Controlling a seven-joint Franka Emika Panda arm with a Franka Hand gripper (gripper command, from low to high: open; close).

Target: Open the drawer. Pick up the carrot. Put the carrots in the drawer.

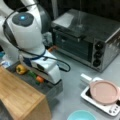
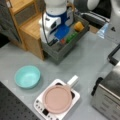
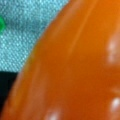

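While the drawer (image 1: 53, 91) stands open, the carrot (image 1: 40, 79) lies inside.

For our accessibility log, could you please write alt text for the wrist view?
A glossy orange carrot fills nearly the whole wrist view, very close to the camera. Grey woven surface and a speck of green show at upper left; the gripper is not visible.

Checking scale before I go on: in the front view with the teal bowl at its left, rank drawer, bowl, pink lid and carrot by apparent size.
1. drawer
2. pink lid
3. teal bowl, only slightly smaller than the lid
4. carrot, mostly hidden under the hand
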